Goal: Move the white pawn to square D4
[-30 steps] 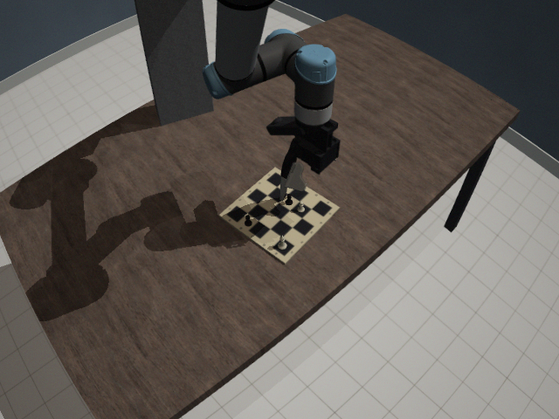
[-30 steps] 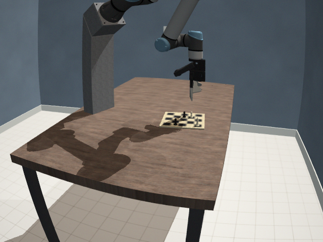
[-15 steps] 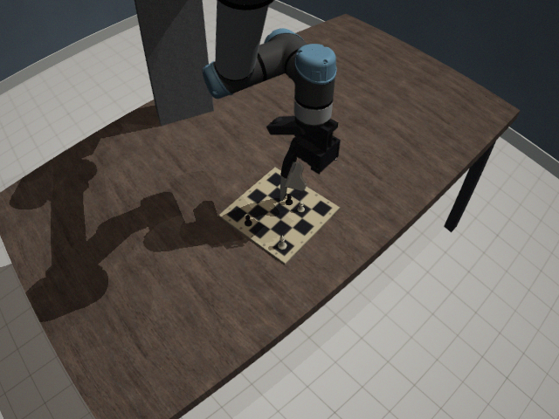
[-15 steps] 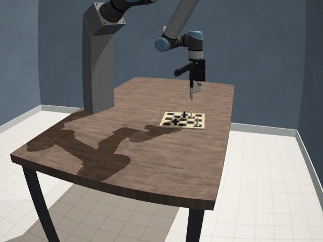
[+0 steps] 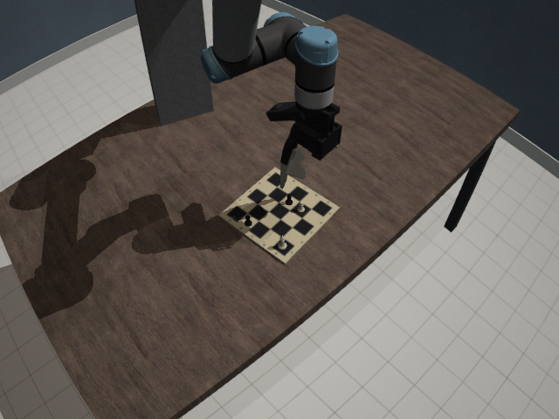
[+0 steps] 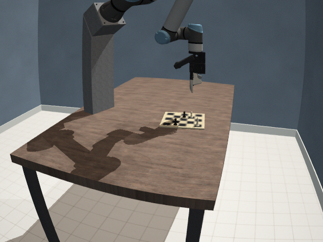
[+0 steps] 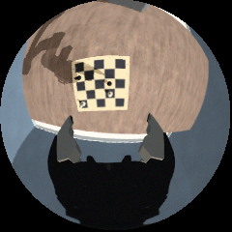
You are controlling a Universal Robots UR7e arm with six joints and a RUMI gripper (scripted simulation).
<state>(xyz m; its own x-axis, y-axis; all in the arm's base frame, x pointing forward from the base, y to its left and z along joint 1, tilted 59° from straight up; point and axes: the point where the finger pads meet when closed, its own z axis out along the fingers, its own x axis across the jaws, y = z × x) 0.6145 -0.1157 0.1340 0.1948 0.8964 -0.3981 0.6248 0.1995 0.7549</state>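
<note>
Now | tool (image 6: 192,85) wide open, empty | white pawn (image 5: 300,207) on board, well below tool

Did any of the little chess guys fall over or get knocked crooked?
No, nothing stands out. All four pieces on the chessboard look upright: two black ones and two white ones. The hand hangs open above the board, holding nothing. The pieces are too small to tell whether each sits fully inside its square.

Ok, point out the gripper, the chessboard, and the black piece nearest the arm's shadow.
gripper (image 7: 110,137): wrist view, midway between the open fingertips.
chessboard (image 5: 328,218): top view, on its pale right border.
black piece (image 5: 247,220): top view, on its body, at the board's left edge.
</note>
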